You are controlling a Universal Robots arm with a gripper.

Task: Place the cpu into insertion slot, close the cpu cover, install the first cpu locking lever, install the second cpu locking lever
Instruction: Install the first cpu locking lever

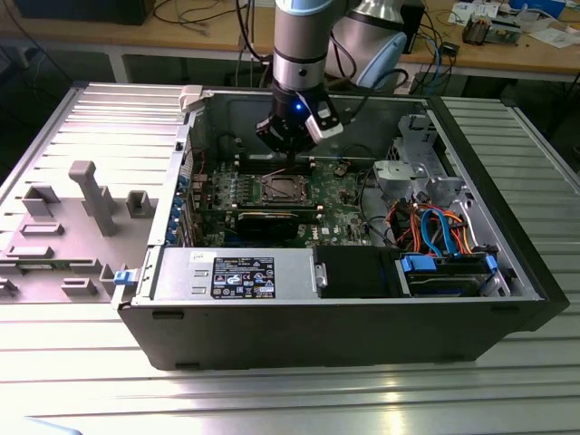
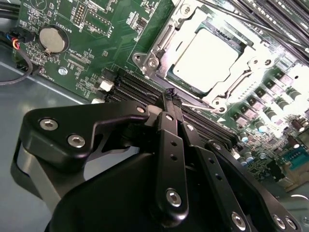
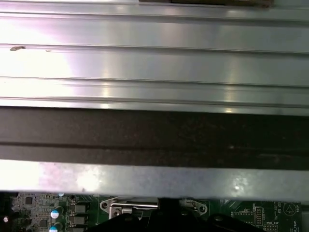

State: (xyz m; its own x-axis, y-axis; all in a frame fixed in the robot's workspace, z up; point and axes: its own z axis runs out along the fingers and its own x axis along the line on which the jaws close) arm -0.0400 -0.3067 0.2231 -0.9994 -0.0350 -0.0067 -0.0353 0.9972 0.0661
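Note:
The cpu [image 2: 205,58] lies flat in the insertion slot [image 1: 281,188] on the green motherboard, its dull silver top showing. The cpu cover [image 2: 166,38] is down around it as a silver frame. A thin silver locking lever [image 2: 198,105] runs along the slot's back side. In the second wrist view my gripper [image 2: 171,94] is shut, its black fingertips pressed together right at the end of that lever. In the exterior view the gripper [image 1: 288,152] hangs inside the open case just behind the slot.
Black memory slots [image 2: 130,84] run beside the socket, with a coin battery [image 2: 50,39] further off. A long black expansion card [image 1: 272,220], the grey power supply [image 1: 231,272] and orange and blue cables [image 1: 435,231] crowd the case. Grey fixture blocks [image 1: 91,195] stand at the exterior view's left.

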